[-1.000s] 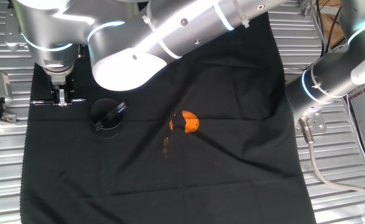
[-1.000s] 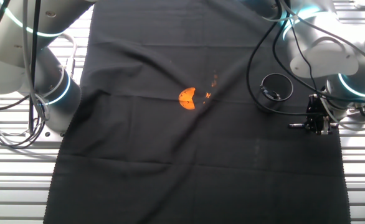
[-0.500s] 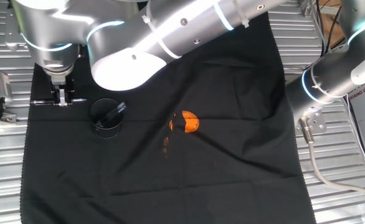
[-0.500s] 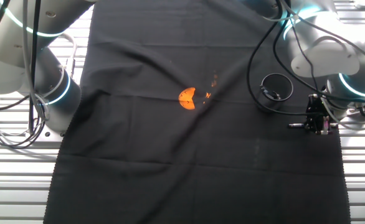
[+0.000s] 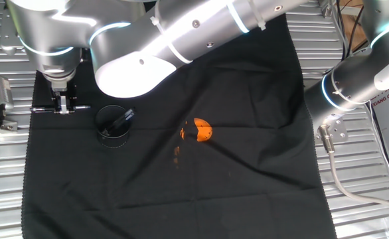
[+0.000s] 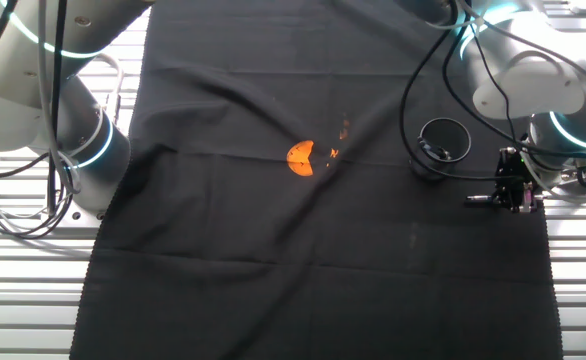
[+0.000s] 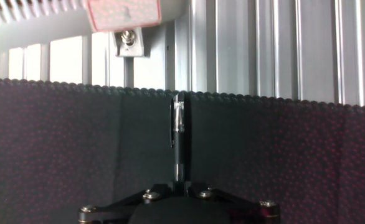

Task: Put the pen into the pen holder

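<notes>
The gripper (image 5: 63, 106) is pinching the pen (image 7: 179, 134); the pen holder (image 5: 113, 124) is holding 1 dark stick (image 5: 122, 119); "XIANG GROUP" label (image 5: 388, 101) far right

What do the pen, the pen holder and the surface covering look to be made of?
The slender dark pen looks like matte plastic or lacquered metal with a shiny metal clip, which glints silver. The short round black pen holder seems hard plastic or metal; its rim shines. The black cloth is woven fabric, creased, with a zigzag-cut edge. The ribbed table looks like bare aluminium.
</notes>
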`<state>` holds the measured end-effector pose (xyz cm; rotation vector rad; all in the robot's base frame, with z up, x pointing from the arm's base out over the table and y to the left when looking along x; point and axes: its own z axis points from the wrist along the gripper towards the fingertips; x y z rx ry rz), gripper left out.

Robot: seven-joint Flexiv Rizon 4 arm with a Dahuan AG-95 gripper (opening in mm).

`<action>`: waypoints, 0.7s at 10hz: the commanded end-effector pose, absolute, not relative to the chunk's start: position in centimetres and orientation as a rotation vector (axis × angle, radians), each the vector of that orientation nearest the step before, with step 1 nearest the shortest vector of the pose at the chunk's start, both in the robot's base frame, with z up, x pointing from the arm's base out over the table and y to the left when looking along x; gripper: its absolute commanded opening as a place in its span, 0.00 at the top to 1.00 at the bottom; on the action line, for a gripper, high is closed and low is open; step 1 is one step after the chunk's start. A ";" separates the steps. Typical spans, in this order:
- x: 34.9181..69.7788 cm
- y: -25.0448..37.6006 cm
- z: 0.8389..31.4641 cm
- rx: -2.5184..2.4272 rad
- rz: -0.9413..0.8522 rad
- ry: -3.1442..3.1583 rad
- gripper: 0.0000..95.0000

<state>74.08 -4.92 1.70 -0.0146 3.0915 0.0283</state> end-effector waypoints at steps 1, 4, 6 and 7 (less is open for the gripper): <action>74.2 -4.8 1.9 -0.012 0.026 3.098 1.00; 74.3 -5.0 3.0 -0.012 0.030 3.101 1.00; 74.1 -5.0 3.3 -0.014 0.028 3.099 1.00; 74.0 -5.0 3.6 -0.017 0.028 3.099 1.00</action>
